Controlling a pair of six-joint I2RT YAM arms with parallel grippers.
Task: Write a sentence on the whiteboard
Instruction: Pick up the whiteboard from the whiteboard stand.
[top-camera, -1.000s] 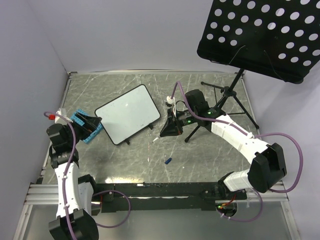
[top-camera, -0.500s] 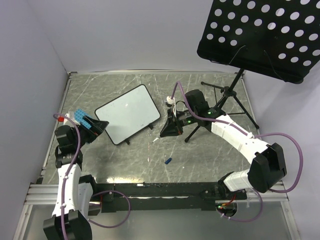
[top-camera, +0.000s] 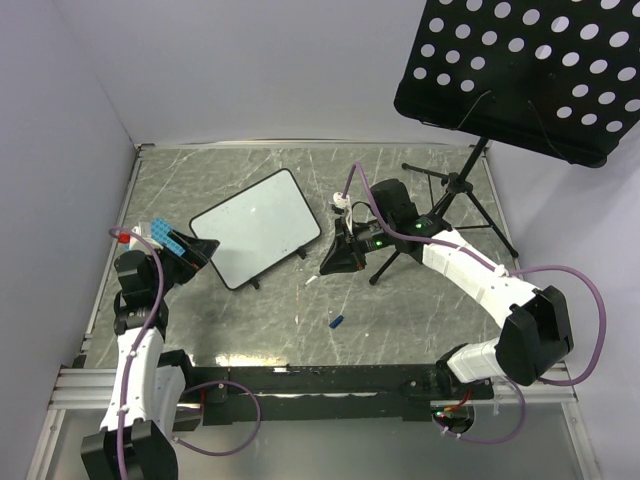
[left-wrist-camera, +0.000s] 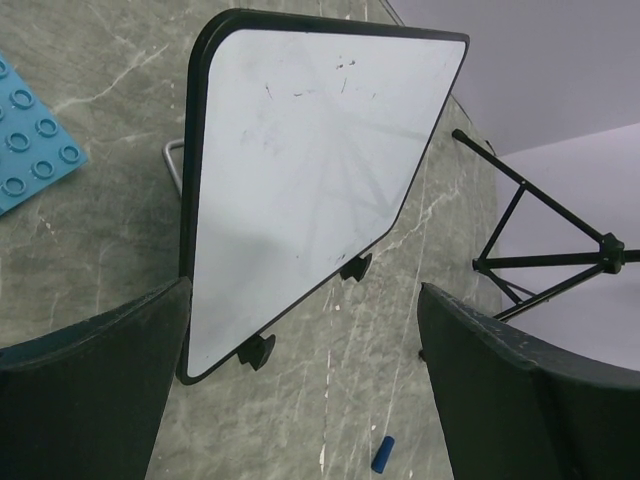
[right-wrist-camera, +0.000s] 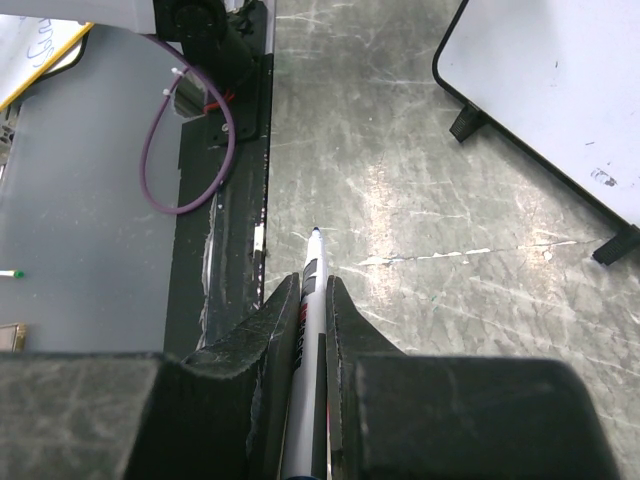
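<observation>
Glossy whiteboard (left-wrist-camera: 310, 170) lies on a marble-patterned table (top-camera: 400, 310); studded plastic plate (left-wrist-camera: 30, 140)

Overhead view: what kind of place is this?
Probably a robotics lab test booth: two robot arms bolted at the table edge, plain walls around it, and a whiteboard and music stand set out as props.

On my left wrist camera, the whiteboard (left-wrist-camera: 300, 170) has its near corner right at the edge of one finger (left-wrist-camera: 100, 380) of the left gripper (left-wrist-camera: 305, 290); I can't tell whether they touch. Its faint marks are too small to read. Outboard of that finger, the blue studded plate (left-wrist-camera: 35, 140) runs off the picture. The right gripper (right-wrist-camera: 312, 285) buries most of the marker (right-wrist-camera: 315, 258) between its fingers, with only the tip end showing. Beyond those fingertips the whiteboard is cropped. I can't identify the small blue piece (left-wrist-camera: 380, 455).
</observation>
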